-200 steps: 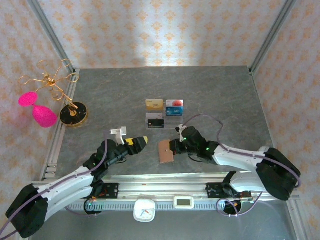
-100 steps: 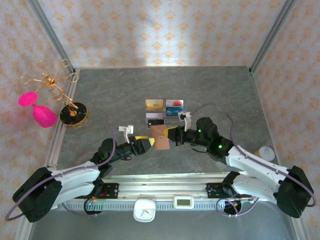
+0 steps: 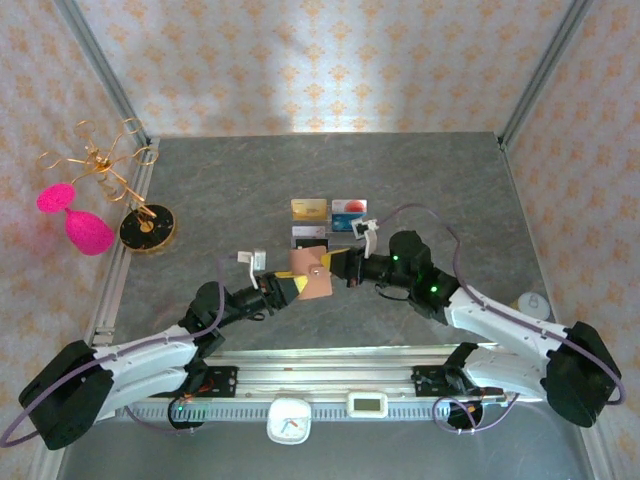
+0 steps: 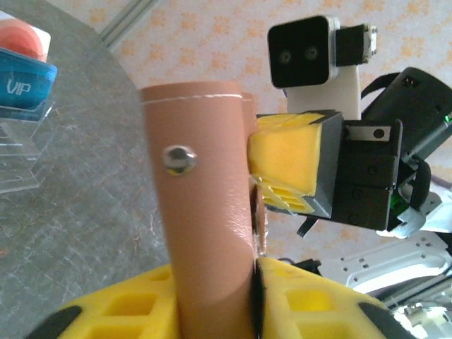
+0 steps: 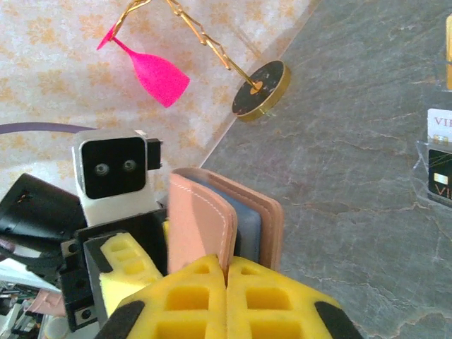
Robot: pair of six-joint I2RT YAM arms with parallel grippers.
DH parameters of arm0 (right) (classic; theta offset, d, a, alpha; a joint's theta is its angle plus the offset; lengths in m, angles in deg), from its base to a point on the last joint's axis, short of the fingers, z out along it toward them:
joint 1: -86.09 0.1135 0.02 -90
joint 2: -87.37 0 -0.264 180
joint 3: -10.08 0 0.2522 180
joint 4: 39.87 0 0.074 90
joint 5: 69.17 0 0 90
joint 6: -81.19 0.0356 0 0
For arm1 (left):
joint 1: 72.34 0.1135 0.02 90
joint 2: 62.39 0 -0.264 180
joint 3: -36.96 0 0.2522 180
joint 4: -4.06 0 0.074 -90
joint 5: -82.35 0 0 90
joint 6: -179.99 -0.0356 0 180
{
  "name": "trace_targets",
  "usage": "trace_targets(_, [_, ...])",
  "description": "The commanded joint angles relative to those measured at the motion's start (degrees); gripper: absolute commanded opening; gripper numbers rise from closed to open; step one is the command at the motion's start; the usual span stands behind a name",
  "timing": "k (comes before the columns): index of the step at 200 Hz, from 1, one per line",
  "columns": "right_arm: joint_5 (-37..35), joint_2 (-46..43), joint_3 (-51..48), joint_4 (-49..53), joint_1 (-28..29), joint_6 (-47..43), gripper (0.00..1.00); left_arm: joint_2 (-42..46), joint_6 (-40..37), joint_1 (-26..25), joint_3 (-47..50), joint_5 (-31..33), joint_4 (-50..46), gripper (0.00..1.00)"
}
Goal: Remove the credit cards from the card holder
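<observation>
Pinkish-tan leather, the card holder point(image 3: 312, 272) hangs above the grey table point(image 3: 450, 180), pinched between our 2 grippers. Our left gripper point(image 3: 290, 284) clamps its left side, fingers narrow on the leather. Our right gripper point(image 3: 340, 268) grips the opposite side, fingers pressed tight. Credit cards point(image 3: 328, 210) stand on the clear stand point(image 3: 345, 236) just behind it.

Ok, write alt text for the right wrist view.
The right arm's yellow fingers pinch an upright pinkish-tan card holder, blue-grey sleeves showing between its covers. The left arm's fingers and wrist camera sit close beside it; behind, on the grey table, a pink glass hangs from a gold stand.
</observation>
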Motion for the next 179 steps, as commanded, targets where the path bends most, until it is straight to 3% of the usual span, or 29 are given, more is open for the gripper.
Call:
trace_targets(1, [-4.0, 1.0, 2.7, 2.3, 0.3, 0.9, 0.00, 1.9, -1.6, -1.0, -3.0, 3.2, -2.8, 0.07])
trace_targets(8, [-6.5, 1.5, 3.7, 5.1, 0.7, 1.0, 0.02, 2.1, -1.6, -1.3, -3.7, 5.2, -5.2, 0.00])
trace_targets(35, [-16.6, 1.7, 6.5, 13.9, 1.9, 1.5, 0.41, 3.2, -2.8, -4.2, -6.4, 14.1, -13.6, 0.00])
trace_targets(49, [-22.7, 0.2, 7.4, 17.0, 3.6, 1.1, 0.49, 3.1, -4.0, -5.8, -8.5, 20.0, -19.3, 0.00])
trace_targets(69, [-28.7, -1.5, 8.5, 18.7, 6.1, 1.1, 0.53, 1.6, -5.1, -7.3, -11.1, 25.0, -24.5, 0.00])
trace_targets(125, [-37.6, 4.7, 12.8, 20.8, 13.3, 2.5, 0.61, -0.1, -5.1, -9.5, -12.5, 29.3, -23.1, 0.00])
trace_targets(179, [-38.4, 11.5, 14.1, 21.9, 13.7, 3.2, 0.61, 1.0, -5.2, -10.5, -12.8, 28.0, -21.2, 0.00])
